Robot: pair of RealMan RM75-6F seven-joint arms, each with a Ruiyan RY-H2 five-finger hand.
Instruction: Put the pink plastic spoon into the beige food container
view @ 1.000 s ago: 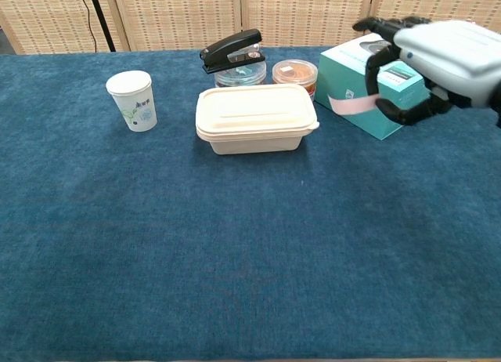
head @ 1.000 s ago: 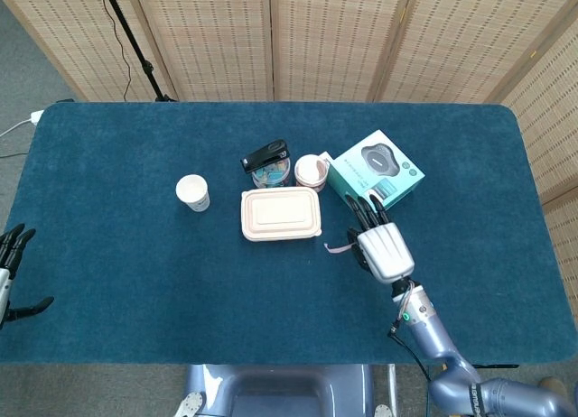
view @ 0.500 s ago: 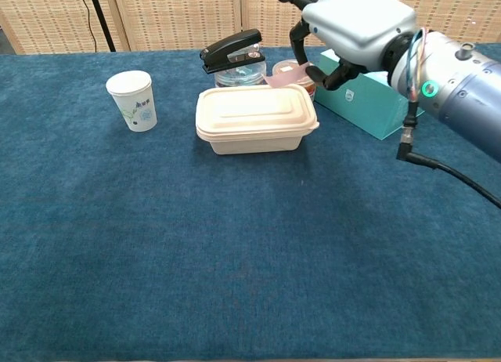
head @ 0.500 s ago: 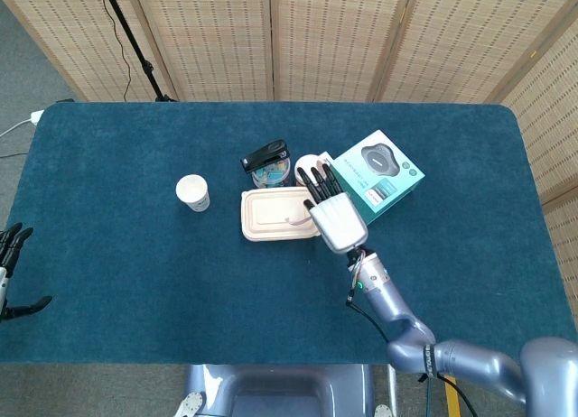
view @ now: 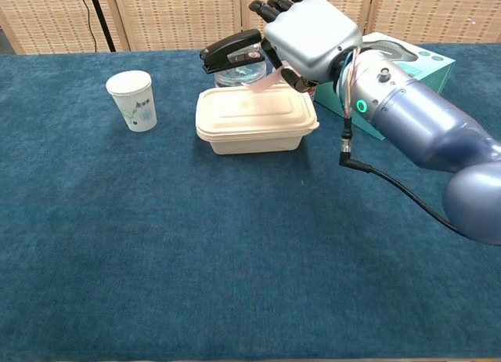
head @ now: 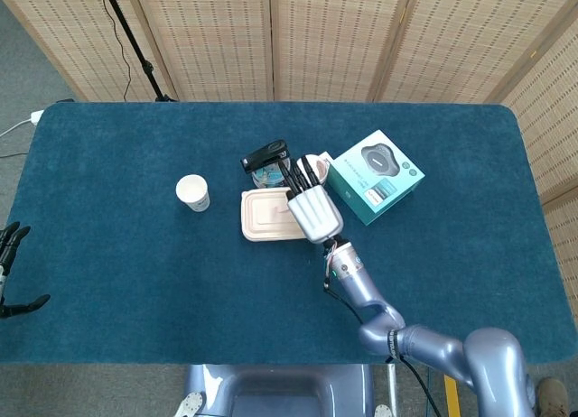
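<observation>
In the head view, wide bare stretches of the blue table [head: 117, 282] are seen to the left, front and right of a small cluster of things set near the middle, with the far edge well behind them. The beige food container [head: 265, 215], lid closed, lies at the front of the cluster; a paper cup [head: 192, 192] stands apart to its left, a black stapler [head: 265, 155] rests on a clear tub behind it, and a teal box [head: 375, 176] sits to the right. The right hand [head: 310, 205] is held over the container's right end, fingers pointing toward the far edge. The left hand [head: 11, 265] is seen at the left border, off the table, fingers spread and holding nothing. In the chest view, the right hand [view: 307, 34] is raised above the container [view: 254, 119], back upward, and the pink plastic spoon [view: 262, 81] is pinched beneath it, slanting down over the lid's far right part; whether it touches the lid cannot be told. The cup [view: 132, 100] stands well clear at the left.
</observation>
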